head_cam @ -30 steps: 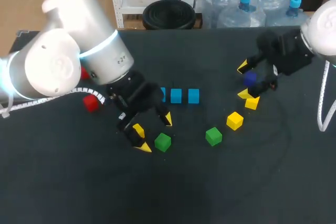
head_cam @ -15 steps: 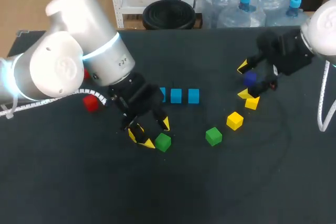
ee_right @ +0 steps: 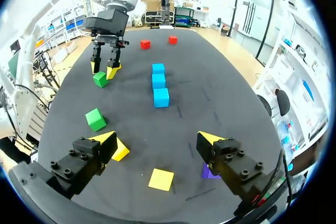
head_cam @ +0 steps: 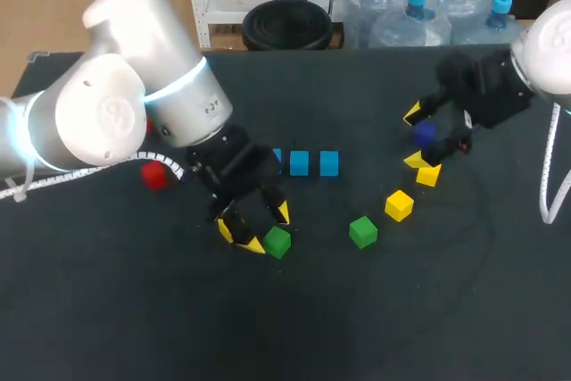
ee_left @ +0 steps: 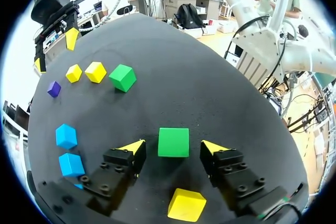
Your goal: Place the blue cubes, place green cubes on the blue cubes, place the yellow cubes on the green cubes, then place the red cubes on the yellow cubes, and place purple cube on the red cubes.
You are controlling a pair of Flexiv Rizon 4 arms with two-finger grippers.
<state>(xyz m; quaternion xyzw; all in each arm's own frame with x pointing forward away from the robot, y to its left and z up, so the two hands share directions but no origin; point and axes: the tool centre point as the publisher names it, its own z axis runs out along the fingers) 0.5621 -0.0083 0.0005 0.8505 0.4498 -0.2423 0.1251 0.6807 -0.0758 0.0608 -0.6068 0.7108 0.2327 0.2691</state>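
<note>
- The left end effector [ee_left: 173, 147] is spread wide and low over the table [head_cam: 401, 310]. A green cube [ee_left: 174, 142] sits between its yellow tips with a small gap on each side, so nothing is gripped.
- This cube lies flat on the table, near the row of blue cubes [head_cam: 299, 163] it should go on.
- It looks small, rigid and light, with flat and probably smooth faces. A modest squeeze should hold it.
- The best hold is on the two opposite side faces, about mid-height. In the left wrist view those faces sit nearly square to the tips. A pinch across corners would likely twist it.
- A yellow cube [ee_left: 187, 205] lies just under the wrist, close enough to be knocked.
- The right end effector [ee_right: 156, 140] is also wide and holds nothing. A purple cube [ee_right: 210, 170] rests on the table beside one finger.
- A second green cube [head_cam: 362, 231] lies well apart from the first.
</note>
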